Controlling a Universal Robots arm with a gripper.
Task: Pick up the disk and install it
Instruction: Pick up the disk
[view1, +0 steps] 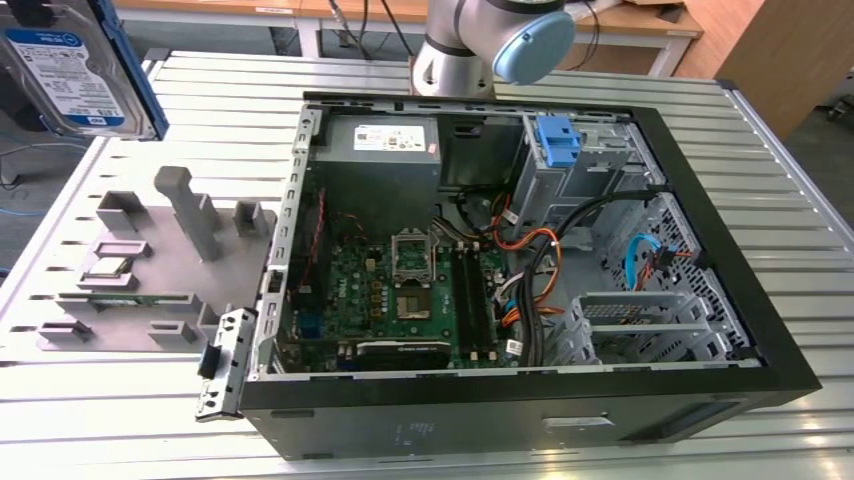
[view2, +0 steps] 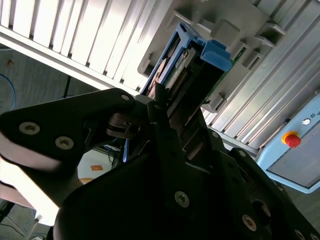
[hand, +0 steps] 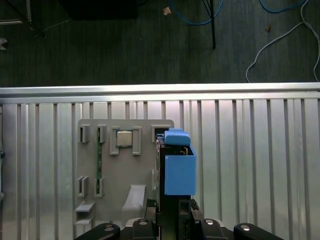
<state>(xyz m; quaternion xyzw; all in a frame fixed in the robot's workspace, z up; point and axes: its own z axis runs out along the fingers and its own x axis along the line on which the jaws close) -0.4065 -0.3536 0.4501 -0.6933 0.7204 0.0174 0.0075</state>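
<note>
The disk (view1: 67, 70), a silver drive with a white-and-blue label in a blue carrier, hangs high above the table at the exterior view's far left, over the grey fixture plate (view1: 147, 260). In the second wrist view my black gripper (view2: 170, 115) is shut on the disk (view2: 182, 65), whose blue tab end sticks out past the fingers. In the first wrist view the disk (hand: 177, 170) shows edge-on, rising from the gripper (hand: 172, 222) above the fixture plate (hand: 115, 165). Only some of the holder slots on the plate below it stand empty.
The open computer case (view1: 761, 330) lies on the slatted metal table at the exterior view's right. It holds a power supply (view1: 380, 135), a motherboard (view1: 400, 280), cables and a blue bracket (view1: 558, 140) at the drive bay. The arm's base (view1: 461, 50) stands behind the case.
</note>
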